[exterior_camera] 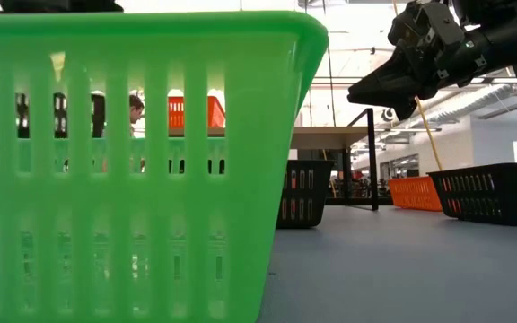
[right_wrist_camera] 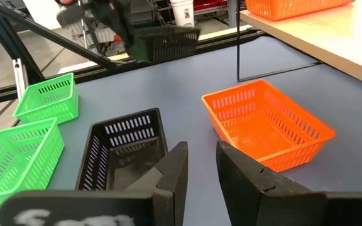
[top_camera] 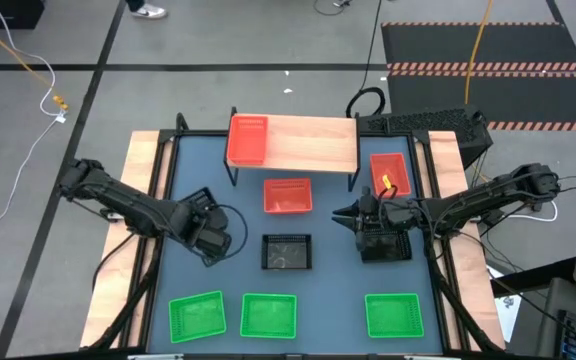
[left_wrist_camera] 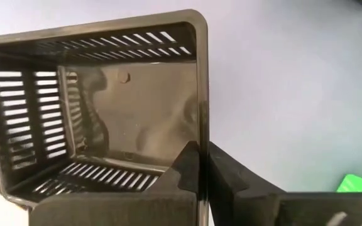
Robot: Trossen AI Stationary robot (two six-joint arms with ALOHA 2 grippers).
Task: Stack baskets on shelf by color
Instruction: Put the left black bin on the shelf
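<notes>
A black basket (left_wrist_camera: 99, 119) is pinched by its rim in the left pincer (left_wrist_camera: 200, 182); one finger lies inside the wall and the other outside, pressed together on the thin plastic. The basket is lifted off the desk (top_camera: 228, 290) at the left side and is seen tilted. Such a basket can be judged light, fairly stiff yet springy at the wall, and somewhat slippery; the rolled rim at the middle of a short wall is the best place to be gripped, since the slotted wall below would flex.

The right pincer (right_wrist_camera: 200, 166) is spread, with nothing between its fingers, and is held above a second black basket (top_camera: 384, 245) at the right of the desk. A third black basket (top_camera: 286, 252) stands in the middle. One red basket (top_camera: 247, 140) already rests on the left end of the shelf (top_camera: 313, 143); another (top_camera: 288, 195) lies just in front of the shelf, and a third (top_camera: 389, 173) at the far right. Three green baskets (top_camera: 268, 314) are lined along the near edge.

The left arm is stretched in from the left with its wrist turned toward the centre; the right arm is reached in low from the right.
</notes>
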